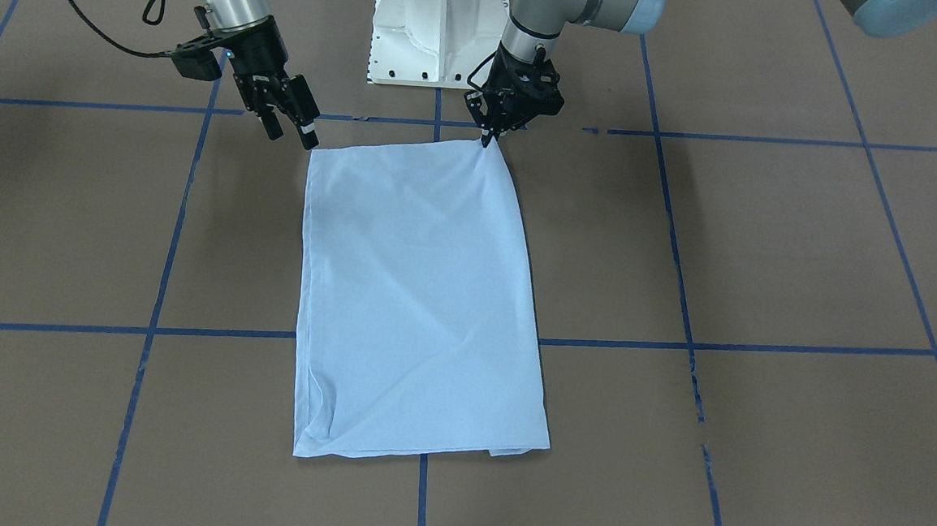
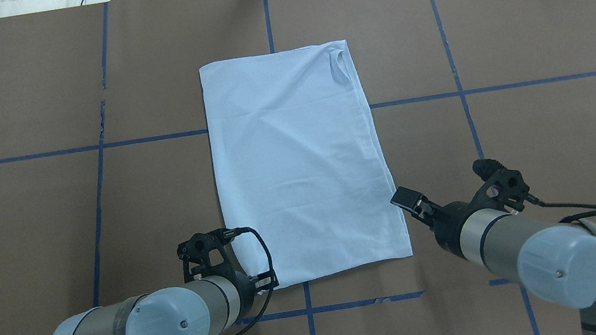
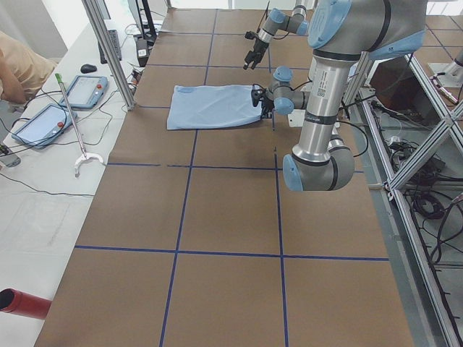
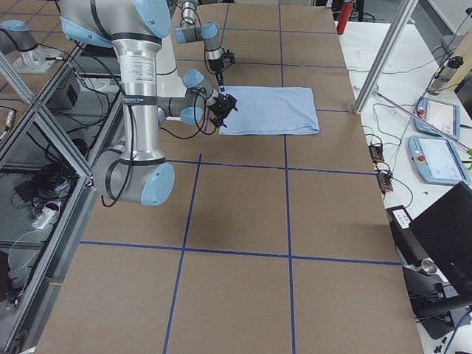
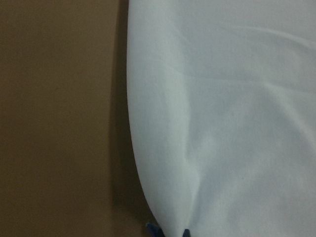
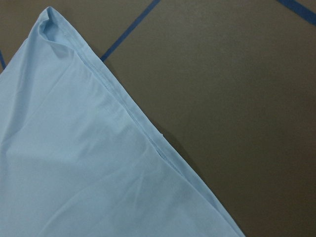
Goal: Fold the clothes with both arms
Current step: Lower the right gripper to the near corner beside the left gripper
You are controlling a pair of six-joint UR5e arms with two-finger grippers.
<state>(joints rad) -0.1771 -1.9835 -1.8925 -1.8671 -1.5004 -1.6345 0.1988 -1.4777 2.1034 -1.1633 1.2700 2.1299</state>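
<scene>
The light blue T-shirt (image 1: 418,292) (image 2: 297,161) lies flat on the brown table, folded into a long rectangle; its print and collar are hidden. My left gripper (image 1: 489,138) is shut on the shirt's near corner on the robot's left side, and the fabric rises to a small peak there. In the left wrist view the cloth (image 5: 222,123) gathers toward the bottom edge. My right gripper (image 1: 289,132) (image 2: 413,203) hovers open just outside the other near corner, holding nothing. The right wrist view shows the shirt's hemmed edge (image 6: 128,111) and bare table.
The white pedestal base (image 1: 438,25) stands just behind the shirt's near edge. Blue tape lines (image 2: 94,147) grid the table. Off the table's far side stand metal posts (image 3: 108,50), control tablets (image 3: 90,90) (image 4: 439,118) and a person (image 3: 18,69).
</scene>
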